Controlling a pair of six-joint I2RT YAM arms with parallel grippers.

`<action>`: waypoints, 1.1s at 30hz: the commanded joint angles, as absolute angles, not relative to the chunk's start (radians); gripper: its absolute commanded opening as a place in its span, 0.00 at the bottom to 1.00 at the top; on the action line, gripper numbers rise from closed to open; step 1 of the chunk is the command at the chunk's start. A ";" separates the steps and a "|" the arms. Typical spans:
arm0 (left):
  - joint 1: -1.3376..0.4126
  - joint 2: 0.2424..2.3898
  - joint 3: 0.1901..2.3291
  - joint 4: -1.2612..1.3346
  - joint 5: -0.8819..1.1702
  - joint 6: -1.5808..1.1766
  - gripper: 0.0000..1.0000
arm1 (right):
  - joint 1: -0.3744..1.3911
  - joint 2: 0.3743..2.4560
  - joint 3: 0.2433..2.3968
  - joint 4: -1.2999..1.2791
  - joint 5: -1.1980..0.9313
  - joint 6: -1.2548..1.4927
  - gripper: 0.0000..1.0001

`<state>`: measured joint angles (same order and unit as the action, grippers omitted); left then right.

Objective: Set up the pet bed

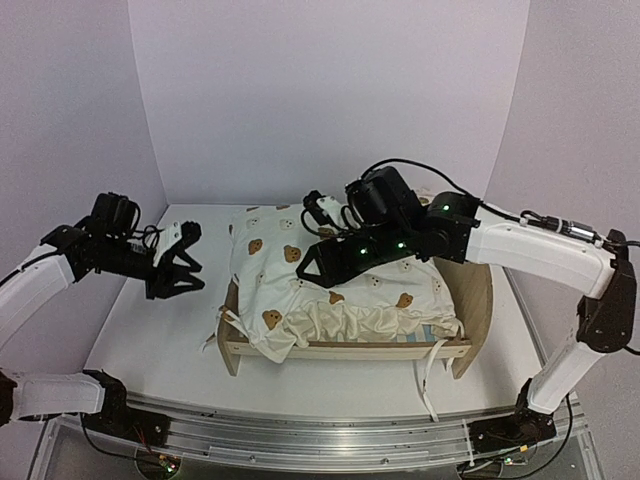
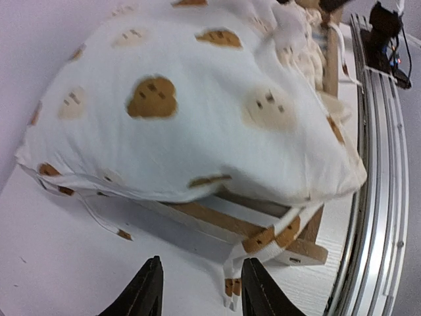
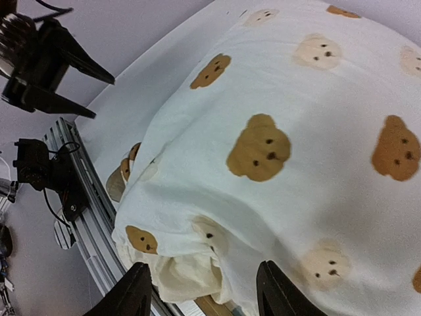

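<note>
One small light-wood pet bed with one rounded headboard stands on one white desk. One cream fabric cushion printed with brown and pale bear faces lies on the bed. There are two white robot arms, the left arm left of the bed and the right arm right of it. Each has one black two-fingered claw: the left claw beside the bed, the right claw above it. Several white fabric ties hang from the bed; their exact number cannot be told.

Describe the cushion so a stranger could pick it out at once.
On the white table stands a light-wood pet bed with a rounded headboard. The cushion is heaped on top of it. It alone is cream cloth printed with brown and tan bear faces, overhanging the end opposite the headboard.
</note>
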<state>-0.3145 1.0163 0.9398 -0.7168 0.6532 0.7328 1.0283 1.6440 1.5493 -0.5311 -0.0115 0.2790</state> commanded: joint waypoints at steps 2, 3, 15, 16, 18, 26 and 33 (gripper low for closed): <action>-0.309 1.016 0.768 -0.685 0.660 0.888 0.42 | 1.064 1.712 1.524 -0.394 -0.085 0.254 0.54; -0.309 1.030 0.752 -0.662 0.662 0.908 0.41 | 1.064 1.718 1.521 -0.390 -0.088 0.259 0.54; -0.314 1.138 0.678 -0.480 0.724 0.959 0.28 | 1.065 1.695 1.432 -0.325 -0.009 0.291 0.55; -0.318 1.141 0.677 -0.468 0.729 0.948 0.27 | 1.065 1.696 1.433 -0.325 -0.006 0.288 0.55; -0.333 1.145 0.680 -0.468 0.743 0.933 0.27 | 1.065 1.698 1.434 -0.325 -0.004 0.277 0.55; -0.392 1.122 0.660 -0.499 0.738 0.908 0.19 | 1.065 1.703 1.432 -0.326 0.000 0.258 0.57; -0.402 1.116 0.669 -0.489 0.720 0.864 0.09 | 1.066 1.705 1.431 -0.326 0.033 0.236 0.58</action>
<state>-0.3946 1.1381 0.6601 -0.5144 0.7128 0.8993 1.0657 1.7264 1.4300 -0.3523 0.0056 0.2622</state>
